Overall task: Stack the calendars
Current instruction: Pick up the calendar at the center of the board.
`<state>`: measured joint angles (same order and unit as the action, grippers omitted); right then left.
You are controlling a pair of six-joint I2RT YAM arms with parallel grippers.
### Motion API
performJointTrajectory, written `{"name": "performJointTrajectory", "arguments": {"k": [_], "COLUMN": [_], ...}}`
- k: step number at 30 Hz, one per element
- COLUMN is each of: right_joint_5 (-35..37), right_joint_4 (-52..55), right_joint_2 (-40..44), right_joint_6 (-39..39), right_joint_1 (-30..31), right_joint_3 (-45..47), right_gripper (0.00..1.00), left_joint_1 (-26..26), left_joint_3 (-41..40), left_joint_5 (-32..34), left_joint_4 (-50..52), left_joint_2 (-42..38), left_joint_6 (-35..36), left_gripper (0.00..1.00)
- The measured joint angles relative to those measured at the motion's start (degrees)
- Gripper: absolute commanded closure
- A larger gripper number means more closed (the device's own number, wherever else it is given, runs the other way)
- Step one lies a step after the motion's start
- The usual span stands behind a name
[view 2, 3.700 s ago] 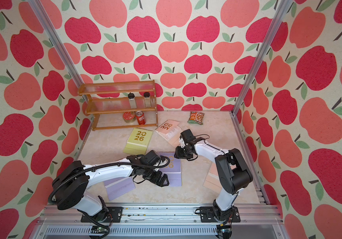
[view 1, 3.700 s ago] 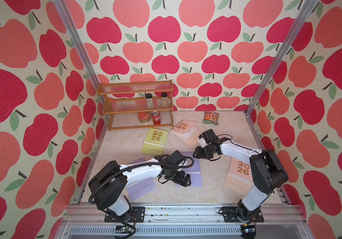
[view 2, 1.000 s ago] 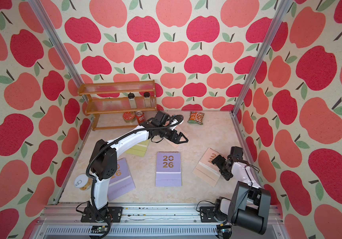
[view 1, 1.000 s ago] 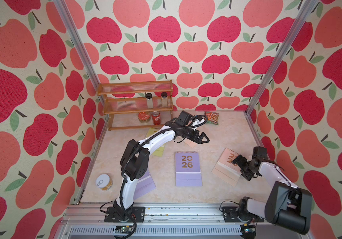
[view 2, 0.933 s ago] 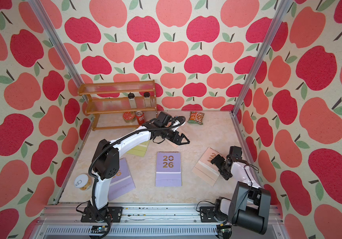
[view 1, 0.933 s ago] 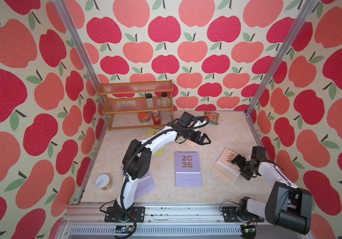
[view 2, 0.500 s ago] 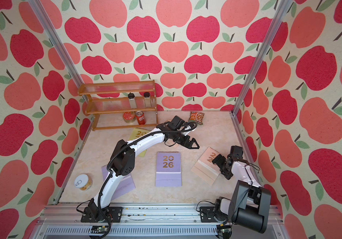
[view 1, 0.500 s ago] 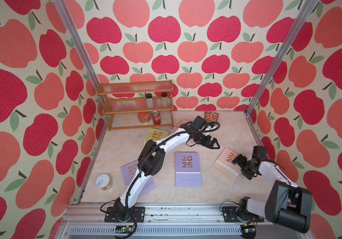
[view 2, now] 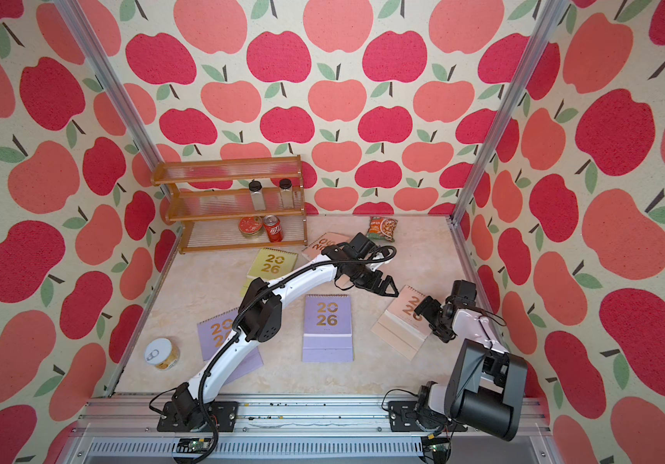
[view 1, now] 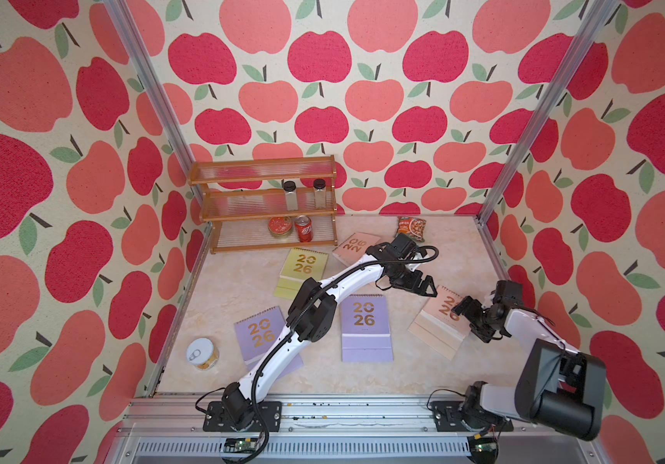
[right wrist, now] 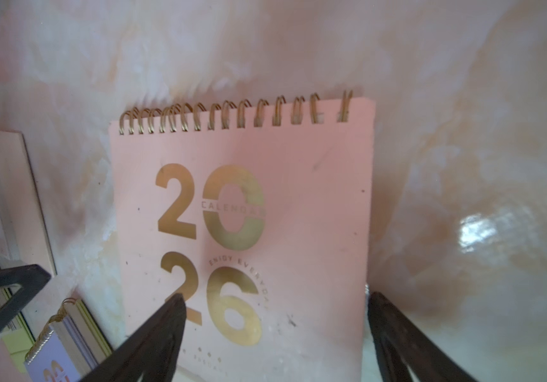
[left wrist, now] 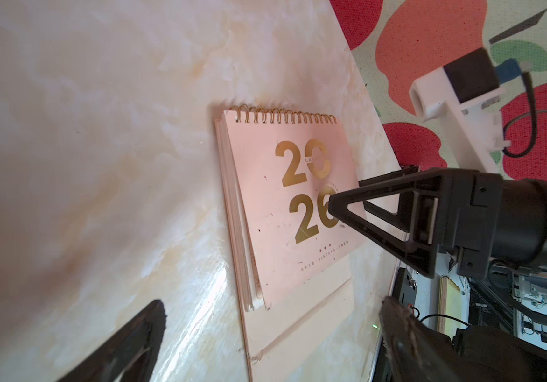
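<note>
Right gripper (right wrist: 275,297), jaws spread wide and holding nothing, straddles one side edge of a peach-pink calendar (view 1: 435,321). The calendar lies flat near the right side of the surface (view 1: 242,281), showing gold "20 26". Left gripper (view 1: 427,286), also wide and empty, hovers just beside its gold spiral (left wrist: 285,117). The step is probably picking it up. The next move calls for pinching the thin edge, lifting, and carrying it towards the lilac calendar (view 1: 365,321).

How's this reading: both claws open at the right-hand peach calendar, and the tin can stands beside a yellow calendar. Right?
Not quite: the tin can stands beside a lilac calendar, not a yellow one, as both top views show. The left claw and right claw are indeed open at the right-hand peach calendar.
</note>
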<state>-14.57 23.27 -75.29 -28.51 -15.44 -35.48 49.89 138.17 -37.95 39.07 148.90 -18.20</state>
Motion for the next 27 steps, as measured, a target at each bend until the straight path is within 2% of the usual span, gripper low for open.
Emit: {"name": "performJointTrajectory", "arguments": {"k": [16, 27], "right_joint_5": [-4.5, -5.1], "right_joint_4": [-2.4, -3.9], "right_joint_2": [-2.5, -3.2], "right_joint_6": [2.6, 2.6], "right_joint_1": [2.8, 3.4], "right_joint_3": [-1.1, -1.1], "right_gripper": [0.19, 0.20], "left_joint_1": [1.2, 1.3], "left_joint_3": [1.2, 1.7], "left_joint_5": [-0.5, -3.9], "left_joint_4": [2.7, 2.5], "left_joint_2": [3.3, 4.1], "left_joint_6": [-2.6, -3.4], "left_gripper": [0.03, 0.06]}}
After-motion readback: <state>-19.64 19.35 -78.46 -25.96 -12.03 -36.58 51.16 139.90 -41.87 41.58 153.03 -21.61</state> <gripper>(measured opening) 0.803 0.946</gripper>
